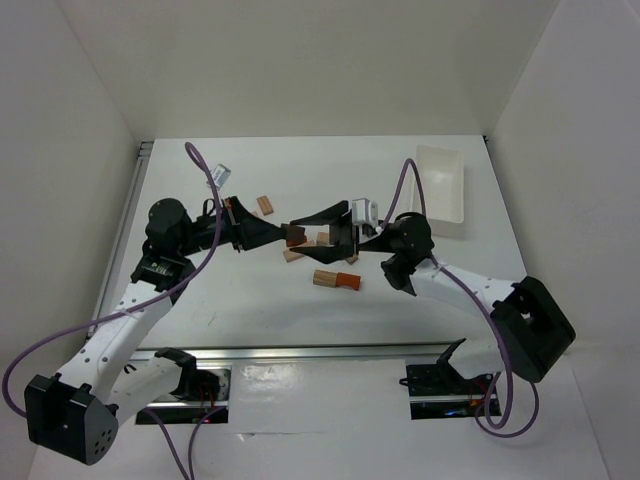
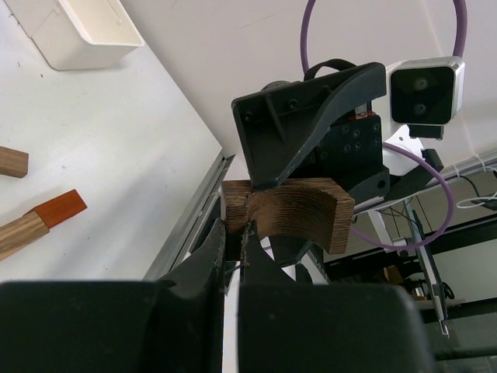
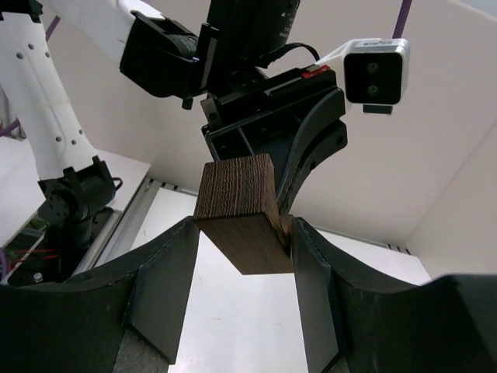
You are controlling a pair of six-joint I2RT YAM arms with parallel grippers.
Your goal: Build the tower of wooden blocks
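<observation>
The left pincer (image 2: pixel 233 233) was pressed together on one end of a dark brown, curved wooden block (image 2: pixel 299 214), holding it up above the desk (image 1: pixel 250 310) near the middle. The right pincer (image 3: pixel 245 225) met it from the other side, its fingers (image 3: pixel 167 272) standing apart on either flank of the same block and close against it. Whether they pressed on the wood could not be told.

Below the two pincers the other pieces of the tower lay loose on the desk: a tan bar with a reddish-orange end (image 1: pixel 335 280) nearest the arms, a few light tan pieces (image 1: pixel 293 255) just beyond it, and a small light tan block (image 1: pixel 265 204) apart, farther back on the left. A white tray (image 1: pixel 445 185) sat at the far right of the desk, well apart from the blocks.
</observation>
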